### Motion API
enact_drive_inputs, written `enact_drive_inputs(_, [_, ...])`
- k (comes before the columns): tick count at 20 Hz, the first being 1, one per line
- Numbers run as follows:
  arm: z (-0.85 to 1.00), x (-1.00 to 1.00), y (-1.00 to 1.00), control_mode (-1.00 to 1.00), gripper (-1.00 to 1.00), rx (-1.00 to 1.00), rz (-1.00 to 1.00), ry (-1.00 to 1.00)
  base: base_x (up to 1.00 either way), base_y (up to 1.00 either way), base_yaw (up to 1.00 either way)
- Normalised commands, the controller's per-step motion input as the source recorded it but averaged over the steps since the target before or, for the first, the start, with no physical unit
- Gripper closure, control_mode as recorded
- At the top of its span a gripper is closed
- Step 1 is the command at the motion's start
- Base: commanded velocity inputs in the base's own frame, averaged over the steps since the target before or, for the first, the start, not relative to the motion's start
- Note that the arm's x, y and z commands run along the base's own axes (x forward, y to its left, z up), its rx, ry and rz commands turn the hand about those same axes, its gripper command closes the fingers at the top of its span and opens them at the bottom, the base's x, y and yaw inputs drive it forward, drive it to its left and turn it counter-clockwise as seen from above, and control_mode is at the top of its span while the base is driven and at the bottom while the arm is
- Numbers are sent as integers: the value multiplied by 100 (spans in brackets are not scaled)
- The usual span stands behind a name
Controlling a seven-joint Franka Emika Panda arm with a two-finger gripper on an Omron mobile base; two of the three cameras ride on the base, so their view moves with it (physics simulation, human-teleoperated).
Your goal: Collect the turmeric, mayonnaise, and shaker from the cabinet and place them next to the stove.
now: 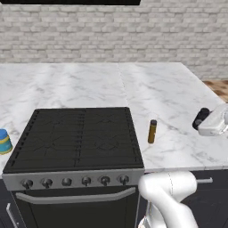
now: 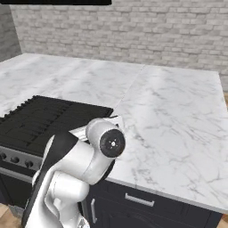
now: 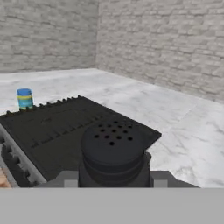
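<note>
I am carrying the shaker (image 3: pixel 113 151) clamped in the end effector (image 3: pixel 113 183); turmeric (image 1: pixel 152 131) at the stove's (image 1: pixel 75 138) 3 o'clock and mayonnaise (image 1: pixel 5 141) at 9 o'clock are resting on the surface (image 1: pixel 178 98).

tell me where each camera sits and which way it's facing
Left base view: behind the arm, left side, looking down on the stove, turmeric, mayonnaise; arm lower right.
Right base view: behind-right, over the counter; arm lower left.
Hand view: along the end effector gripping the shaker.
Shared: stove.
</note>
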Motion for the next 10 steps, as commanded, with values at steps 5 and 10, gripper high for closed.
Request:
enact_drive_inputs(5, [-88,0,0,-100,100,0,41,-4,0,0,0])
enact_drive_inputs(10, [-80,0,0,-100,100,0,47,-12,0,0,0])
